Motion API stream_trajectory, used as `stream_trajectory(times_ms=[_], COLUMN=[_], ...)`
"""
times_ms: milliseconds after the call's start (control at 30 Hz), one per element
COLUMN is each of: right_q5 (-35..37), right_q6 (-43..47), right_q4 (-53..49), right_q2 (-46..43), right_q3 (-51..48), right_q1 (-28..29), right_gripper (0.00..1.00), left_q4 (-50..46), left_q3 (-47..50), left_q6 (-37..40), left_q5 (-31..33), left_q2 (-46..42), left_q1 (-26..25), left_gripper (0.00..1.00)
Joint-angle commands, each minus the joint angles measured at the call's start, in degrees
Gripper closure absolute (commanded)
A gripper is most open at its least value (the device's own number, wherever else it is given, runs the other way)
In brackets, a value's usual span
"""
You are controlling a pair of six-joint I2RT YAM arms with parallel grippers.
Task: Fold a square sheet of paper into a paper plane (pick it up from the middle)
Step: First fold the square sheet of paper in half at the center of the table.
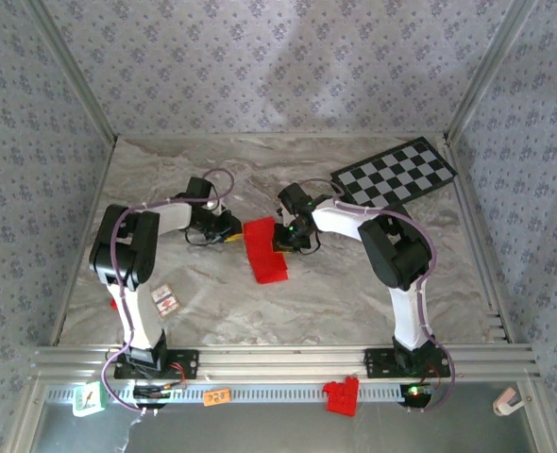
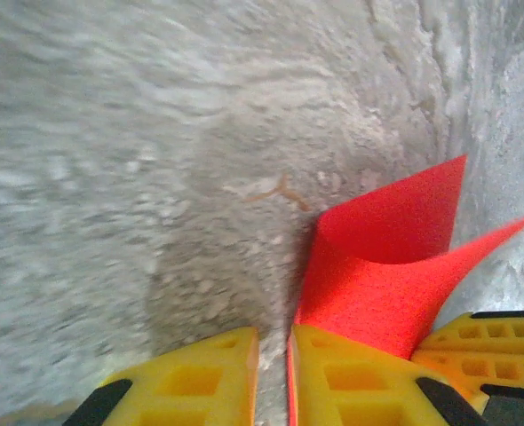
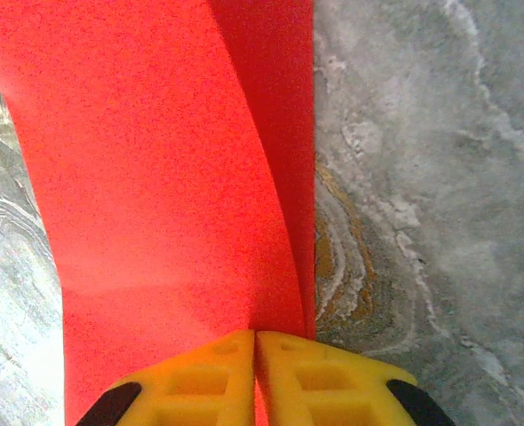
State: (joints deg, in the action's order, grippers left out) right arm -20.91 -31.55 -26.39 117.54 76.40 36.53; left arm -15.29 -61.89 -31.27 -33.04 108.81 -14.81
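At the middle of the table (image 1: 354, 293), the bowed square sheet of paper (image 1: 265, 253) lies between the arms, its long axis toward the near edge, with left gripper (image 1: 231, 232) and right gripper (image 1: 285, 242) pinched closed on opposite sides (both equally near).

The grey marbled desk (image 1: 335, 302) is viewed from high behind the arm bases, facing down. The thin bright red paper sheet (image 1: 265, 255) is caught super close by both wrist cams, overhead too.
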Motion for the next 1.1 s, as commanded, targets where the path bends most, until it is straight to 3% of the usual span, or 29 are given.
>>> stream_trajectory(times_ms=[0, 200, 433, 667, 833, 1067], right_q5=[14.92, 14.83, 15.10, 15.24, 15.28, 15.11], right_q6=[1.54, 1.32, 1.49, 1.43, 1.06, 0.26], right_q4=[-12.76, -12.98, -13.13, -12.98, -12.39, -11.63], right_q2=[7.51, 7.86, 8.24, 7.88, 7.88, 7.97], right_q3=[-5.82, -5.74, -5.55, -6.21, -7.12, -7.58], right_q1=[-1.33, -1.20, -1.16, -1.18, -1.22, -1.21], right_gripper=[0.87, 0.87, 0.87, 0.87, 0.87, 0.87], left_q4=[-2.23, 2.12, 2.26, -2.47, -4.42, -4.87], left_q3=[0.35, 1.87, -2.96, -7.60, -8.07, -8.57], left_q6=[0.44, -3.55, -4.51, -0.46, 2.66, 3.76], left_q5=[1.07, 0.77, 1.03, 7.46, 10.94, 10.43], left_q2=[-5.23, -9.38, -1.69, 4.78, 5.79, 4.55], left_q1=[-0.40, -5.60, -8.48, -7.21, -3.16, 0.47], left_gripper=[0.81, 0.81, 0.81, 0.82, 0.82, 0.82])
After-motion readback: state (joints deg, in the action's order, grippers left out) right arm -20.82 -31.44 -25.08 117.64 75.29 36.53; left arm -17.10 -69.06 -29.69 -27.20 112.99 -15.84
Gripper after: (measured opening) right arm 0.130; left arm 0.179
